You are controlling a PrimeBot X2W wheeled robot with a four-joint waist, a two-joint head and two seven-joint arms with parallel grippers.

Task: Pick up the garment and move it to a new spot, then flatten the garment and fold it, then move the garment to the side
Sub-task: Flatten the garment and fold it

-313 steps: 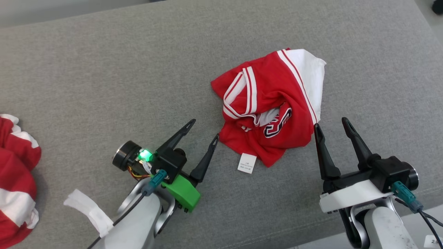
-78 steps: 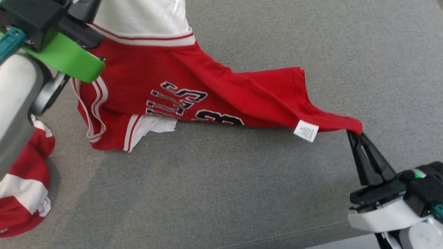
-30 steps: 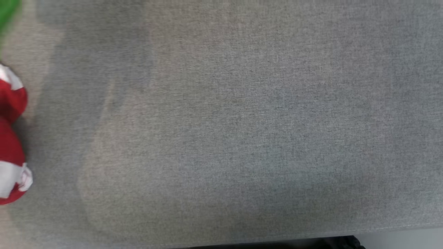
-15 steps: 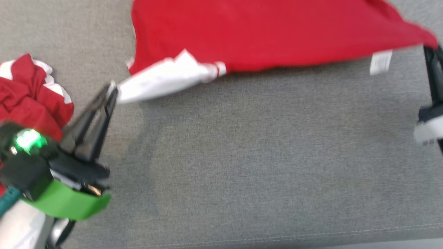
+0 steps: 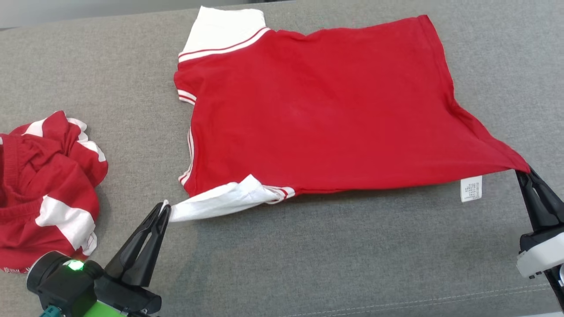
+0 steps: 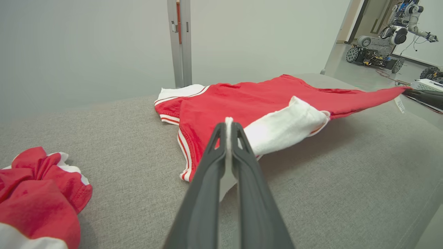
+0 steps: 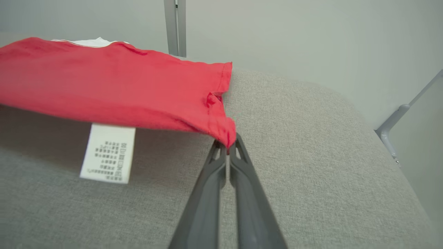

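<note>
Black-fingered, the left gripper (image 5: 163,210) pinches the white sleeve tip of the red garment (image 5: 317,110); the right gripper (image 5: 524,176) clamps its hem corner. The garment lies spread on the grey cushion (image 5: 308,255), a crumpled red-and-white heap (image 5: 44,193) apart at its left.

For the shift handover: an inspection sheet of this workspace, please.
Surface: grey woven fabric top, no stains seen.
Job's things: red jersey with white sleeves spread nearly flat, white care label at its near edge.
Clutter: crumpled red-and-white garment at the left.
Claws: left claw shut on its near sleeve; right claw shut on its hem corner.
Cables: nothing seen on the surface.
Surroundings: pale wall, grey metal post, wheeled robot on the floor.
</note>
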